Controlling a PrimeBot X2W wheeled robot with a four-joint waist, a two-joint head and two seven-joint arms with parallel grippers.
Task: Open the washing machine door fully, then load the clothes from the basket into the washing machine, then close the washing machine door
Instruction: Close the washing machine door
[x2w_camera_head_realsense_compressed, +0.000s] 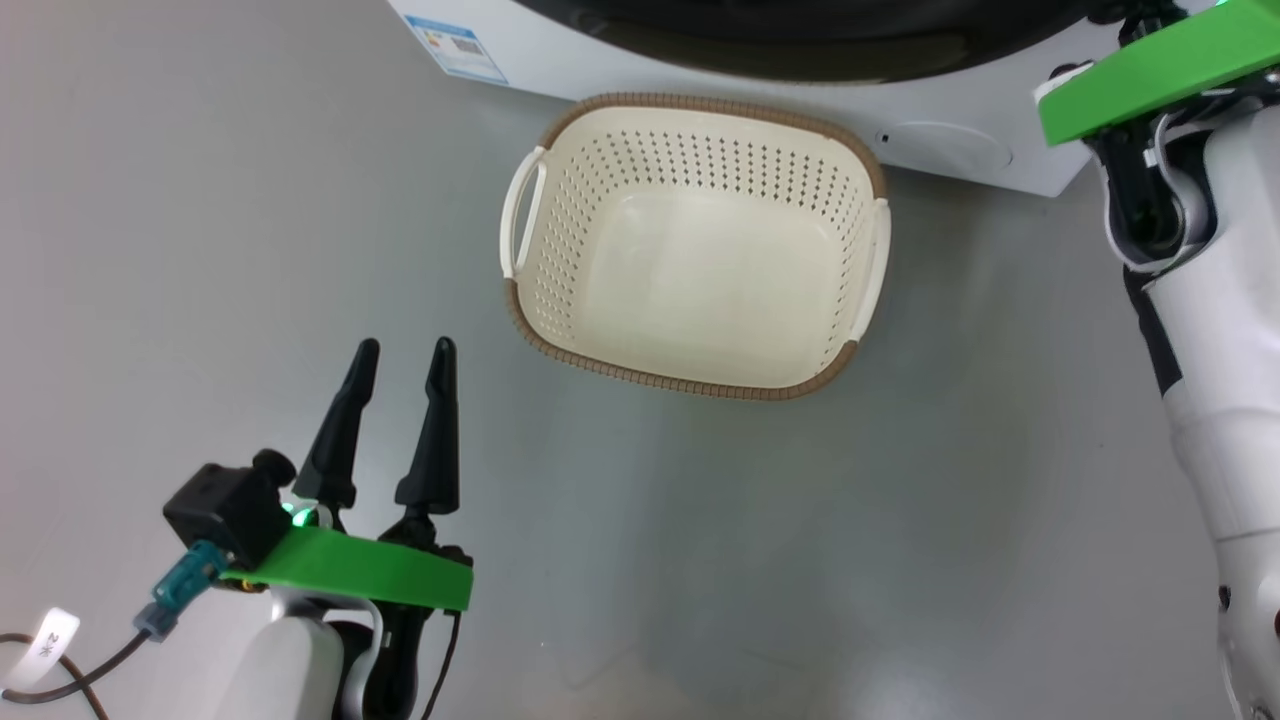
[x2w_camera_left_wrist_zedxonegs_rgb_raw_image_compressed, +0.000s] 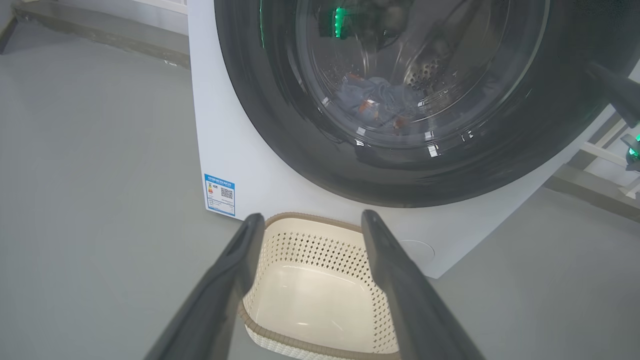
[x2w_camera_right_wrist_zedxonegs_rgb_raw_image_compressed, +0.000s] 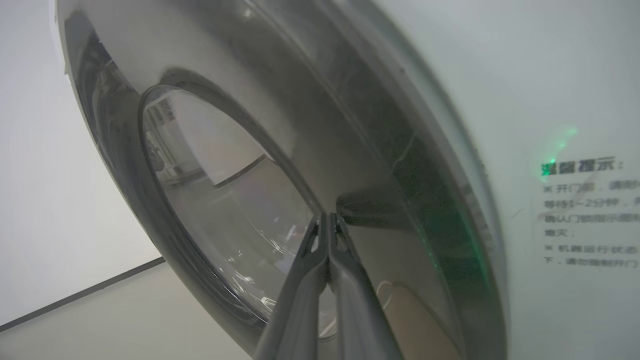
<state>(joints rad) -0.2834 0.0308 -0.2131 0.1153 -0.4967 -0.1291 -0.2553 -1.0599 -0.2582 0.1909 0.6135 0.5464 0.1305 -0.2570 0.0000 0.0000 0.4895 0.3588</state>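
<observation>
**Last step: shutting the door on a loaded drum**

We judge the loading done. The basket (x2w_camera_head_realsense_compressed: 690, 165) sits on the floor (x2w_camera_head_realsense_compressed: 180, 250) just before the washing machine (x2w_camera_head_realsense_compressed: 940, 150), and nothing lies in it. Through the glass of the washing machine door (x2w_camera_left_wrist_zedxonegs_rgb_raw_image_compressed: 280, 125), in the left wrist view, we see the clothes (x2w_camera_left_wrist_zedxonegs_rgb_raw_image_compressed: 372, 100), blue with orange marks, lying low in the drum (x2w_camera_left_wrist_zedxonegs_rgb_raw_image_compressed: 430, 70). So the step in hand is the closing.

Our right claw (x2w_camera_right_wrist_zedxonegs_rgb_raw_image_compressed: 327, 217) has its two fingers pressed together with nothing between them. Their tips lie at or against the glossy black ring of the door, between the glass and the outer edge. It serves to push, not to grip. Our left claw (x2w_camera_head_realsense_compressed: 405, 345) hangs over the floor to the left of the basket, near it but apart, fingers spread wide and holding nothing.

The door looks swung home against the white front, yet we cannot tell whether the latch has caught. The next move, as we judge it, calls for opening the right claw and drawing it clear.
</observation>
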